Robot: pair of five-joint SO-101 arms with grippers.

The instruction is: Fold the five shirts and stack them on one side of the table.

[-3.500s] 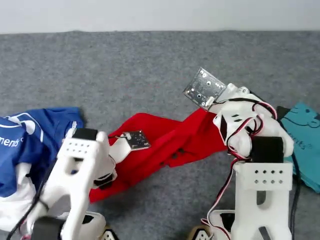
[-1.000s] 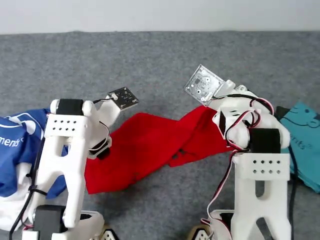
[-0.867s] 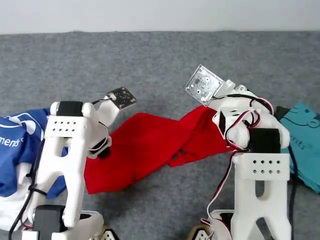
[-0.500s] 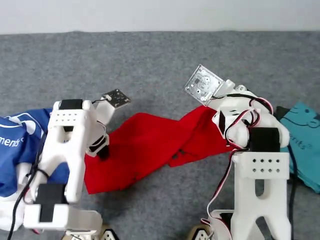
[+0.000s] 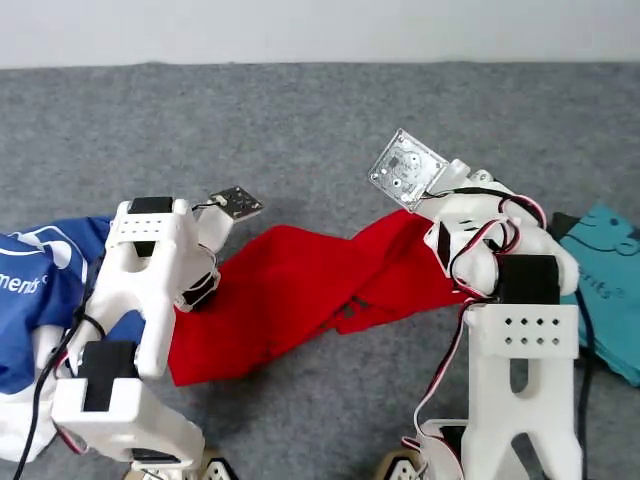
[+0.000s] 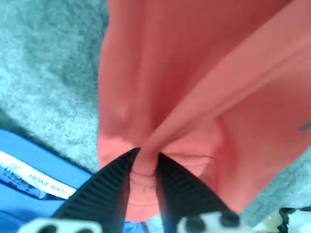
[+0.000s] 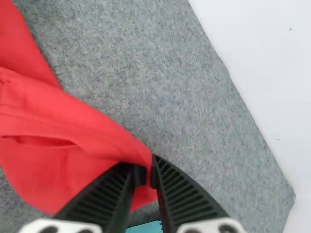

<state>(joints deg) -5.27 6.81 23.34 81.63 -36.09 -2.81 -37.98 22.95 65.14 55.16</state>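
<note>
1. The red shirt [image 5: 300, 290] lies stretched in a long, rumpled band across the middle of the grey mat [image 5: 300, 130], between the two arms; it runs slantwise, its right end farther from the arm bases than its left; creases run along its length, and a flap lies doubled over near the middle.
2. The left gripper [image 6: 146, 158] is clenched on a bunched edge at the shirt's left end; the cloth puckers between the black fingers.
3. The right gripper [image 7: 143, 171] pinches the shirt's right end, a thin fold caught between its fingers.
4. A blue shirt [image 5: 40, 285] with white print lies heaped at the mat's left edge, just beside the red one; a teal shirt [image 5: 612, 285] lies at the right edge.
</note>
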